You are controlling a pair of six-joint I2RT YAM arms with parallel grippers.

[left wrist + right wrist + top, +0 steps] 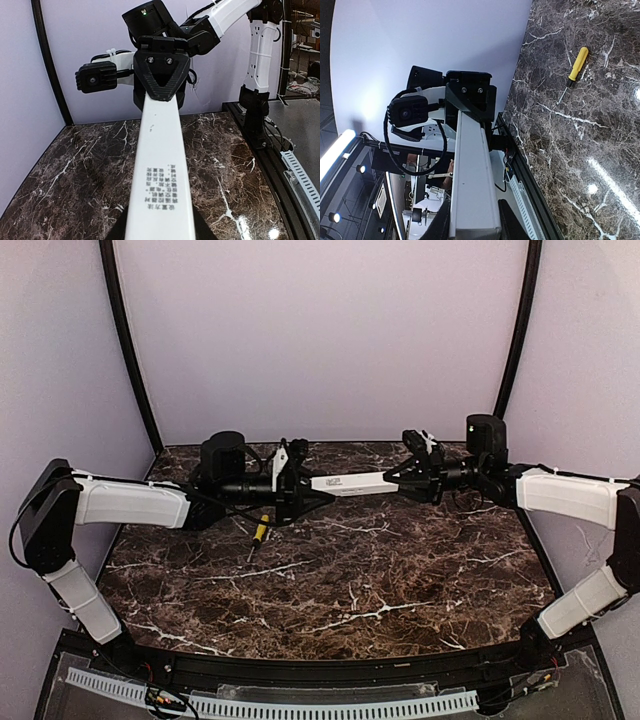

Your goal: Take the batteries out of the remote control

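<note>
Item 1: remote control, a white bar with small dark print on its upper face. It is held roughly level in the air over the middle of the counter, midway between the left and right sides and clear of the surface. My left jaws are clamped on its left end. My right jaws are clamped on its right end.

Item 2: screwdriver, yellow handle. It lies flat on the counter just left of the centre, beneath my left jaws.

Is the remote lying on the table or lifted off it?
Lifted: the remote control spans between the left gripper and the right gripper, each clamped on one end, clear above the table.
</note>
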